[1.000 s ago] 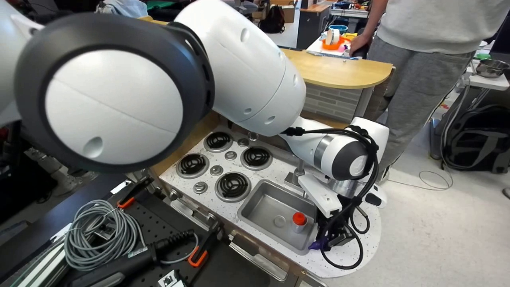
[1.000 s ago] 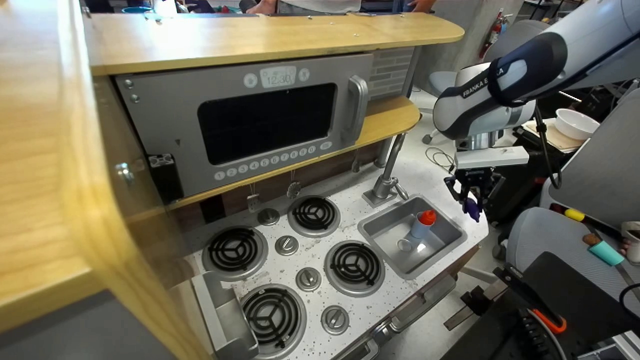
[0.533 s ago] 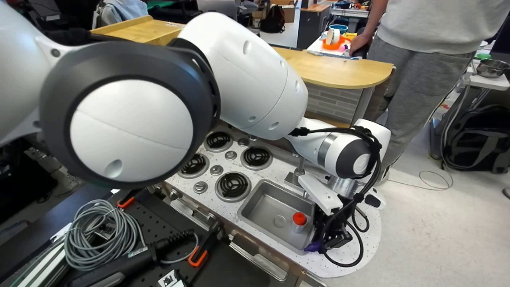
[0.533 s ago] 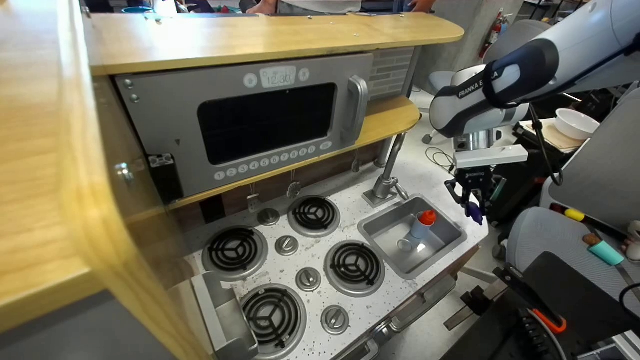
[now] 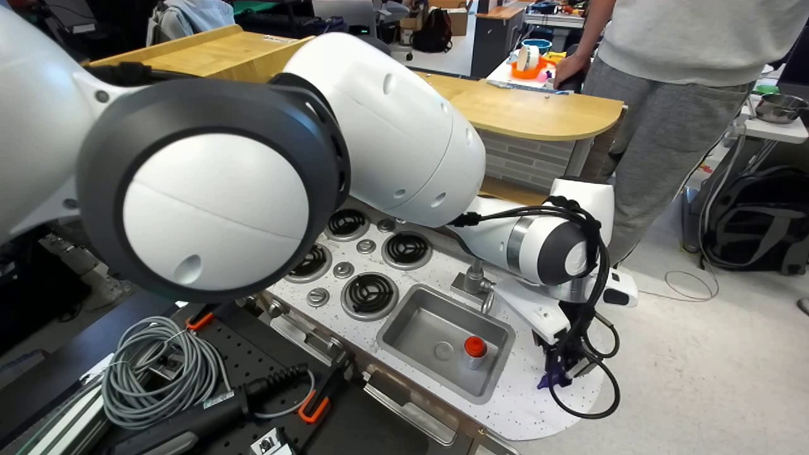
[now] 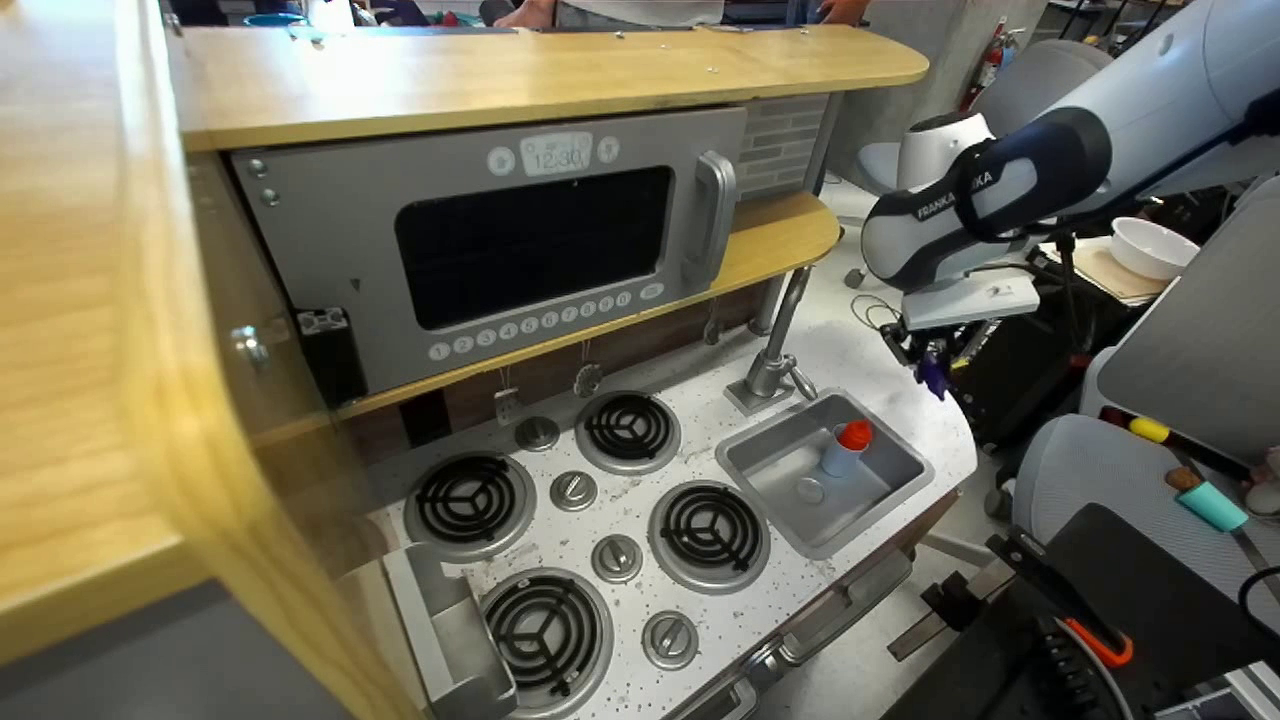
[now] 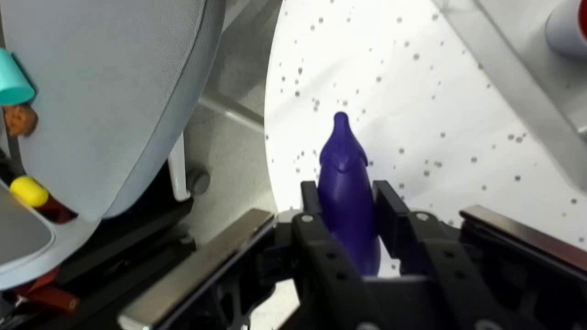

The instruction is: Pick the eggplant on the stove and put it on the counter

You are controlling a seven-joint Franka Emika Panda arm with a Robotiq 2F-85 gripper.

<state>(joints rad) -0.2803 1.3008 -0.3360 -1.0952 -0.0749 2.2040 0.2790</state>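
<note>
End effector point(image 7: 345, 189) clamps the smooth purple eggplant point(image 7: 346, 201) (narrow-stemmed), apparently rounded at its half-hidden end.

White rounded arm point(image 5: 215, 215): close in an exterior view, looking down.
Grey boxy microwave point(image 6: 540, 245): faced from above in an exterior view.
White speckled surface point(image 7: 412, 121): shared by all; wrist view nearest, downward.

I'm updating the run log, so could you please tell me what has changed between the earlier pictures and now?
The gripper, holding the eggplant, has moved away from the sink toward the rounded end of the counter, and no longer covers the sink's edge in an exterior view. Nothing was let go. The stove and the red-topped container in the sink stayed put.
</note>
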